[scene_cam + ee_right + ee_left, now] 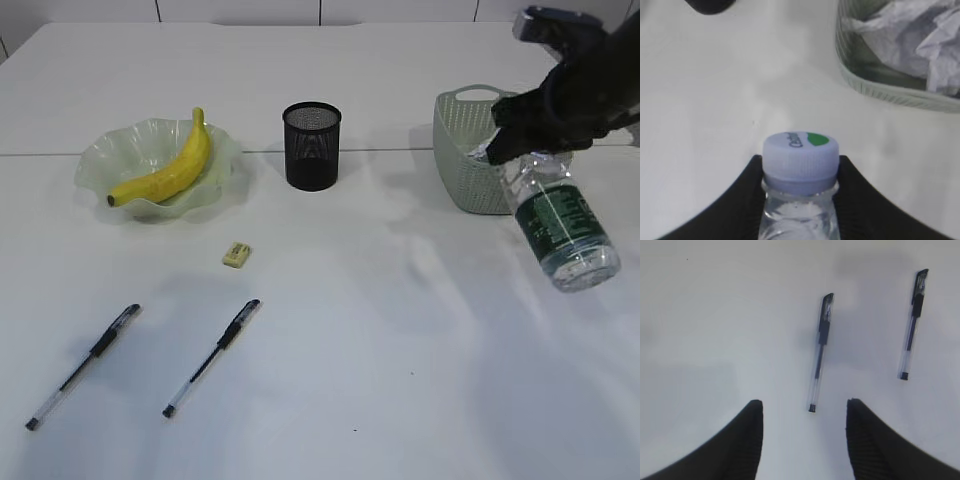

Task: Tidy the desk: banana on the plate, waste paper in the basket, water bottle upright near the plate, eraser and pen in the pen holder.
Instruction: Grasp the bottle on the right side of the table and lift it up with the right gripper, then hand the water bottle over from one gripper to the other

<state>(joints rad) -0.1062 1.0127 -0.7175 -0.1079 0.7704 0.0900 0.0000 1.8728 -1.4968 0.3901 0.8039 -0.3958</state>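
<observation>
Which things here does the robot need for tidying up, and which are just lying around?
For the job: banana, plate, water bottle held by the right gripper, two pens, eraser, pen holder, basket, waste paper.

Just lying around: nothing else shows.

On the white table (400, 330), the yellow banana (168, 170) lies in the pale green wavy-rimmed plate (105, 160) at far left. The black mesh pen holder (312, 145) stands right of it, and the grey-green plastic basket (462, 150), holding crumpled white paper (910, 30), sits far right. The small yellow eraser (236, 254) lies nearer, before the holder. Two clear ballpoint pens (85, 365) (212, 356) lie side by side near left. The clear plastic water bottle (560, 225) hangs tilted, off the table, in the right gripper (515, 135) before the basket.
</observation>
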